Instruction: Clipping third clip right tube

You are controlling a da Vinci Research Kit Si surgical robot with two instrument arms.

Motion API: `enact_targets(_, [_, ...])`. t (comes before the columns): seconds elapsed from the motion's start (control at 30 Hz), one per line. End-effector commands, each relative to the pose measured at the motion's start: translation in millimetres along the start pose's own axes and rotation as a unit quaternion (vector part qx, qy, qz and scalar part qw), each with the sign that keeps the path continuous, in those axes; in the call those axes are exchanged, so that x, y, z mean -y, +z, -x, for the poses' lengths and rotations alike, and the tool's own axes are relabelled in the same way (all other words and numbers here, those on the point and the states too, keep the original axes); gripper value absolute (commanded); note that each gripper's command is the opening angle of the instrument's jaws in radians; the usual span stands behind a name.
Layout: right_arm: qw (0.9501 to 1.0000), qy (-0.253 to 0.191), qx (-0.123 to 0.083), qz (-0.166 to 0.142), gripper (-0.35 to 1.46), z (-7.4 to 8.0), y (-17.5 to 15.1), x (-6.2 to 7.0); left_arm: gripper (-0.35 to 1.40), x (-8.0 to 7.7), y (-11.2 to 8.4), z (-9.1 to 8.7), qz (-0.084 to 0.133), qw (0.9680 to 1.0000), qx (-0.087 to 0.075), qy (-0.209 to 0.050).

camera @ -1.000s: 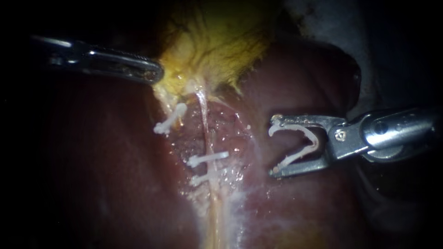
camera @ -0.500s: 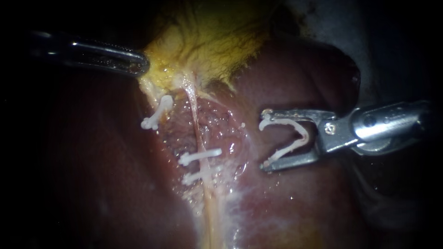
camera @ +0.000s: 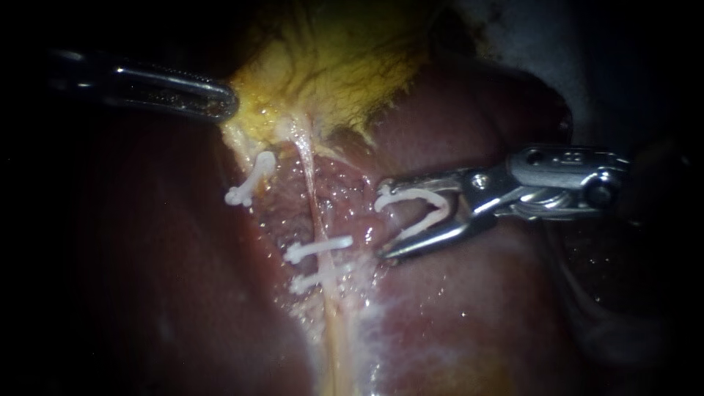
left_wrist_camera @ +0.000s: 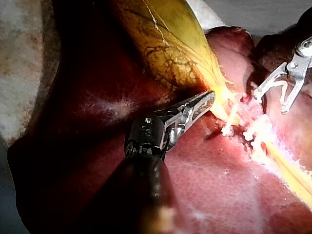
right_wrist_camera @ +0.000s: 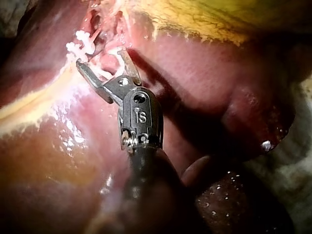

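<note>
The liver [camera: 477, 330] bears the gallbladder [camera: 337, 66], its edge clamped in the left instrument's end effector [camera: 224, 108]. The right instrument's end effector [camera: 381, 224], jaws wide, holds an open clip [camera: 418, 193] just beside the right tube [camera: 309, 191], above its 2 clips [camera: 319, 248].

Bright in the middle, dark round the edges. The left instrument [camera: 224, 106] is dim at ten o'clock. The wet liver [camera: 455, 308] shines.

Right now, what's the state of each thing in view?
left instrument: jaws shut on gallbladder
right instrument: jaws wide, holding open clip
open clip: unclosed, beside right tube, not around it
right tube: uncut, two closed clips across it
upper-left clip: closed
</note>
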Motion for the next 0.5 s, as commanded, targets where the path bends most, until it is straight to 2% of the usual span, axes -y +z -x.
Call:
enact_targets(0.03, [0.9999, 0.009, -0.004, -0.004, 0.57, 0.0, 0.4, -0.3, -0.35, 0.0, 0.0, 0.0, 0.0, 1.0, 0.0, 0.0])
enact_targets(0.2, [0.9986, 0.043, -0.019, -0.024, 0.56, 0.2, 2.5, -1.5, -0.35, 0.0, 0.0, 0.0, 0.0, 1.0, 0.0, 0.0])
enact_targets(0.5, [0.9974, 0.066, -0.021, -0.02, 0.56, 1.6, 4.7, -3.8, -0.35, 0.0, 0.0, 0.0, 0.0, 1.0, 0.0, 0.0])
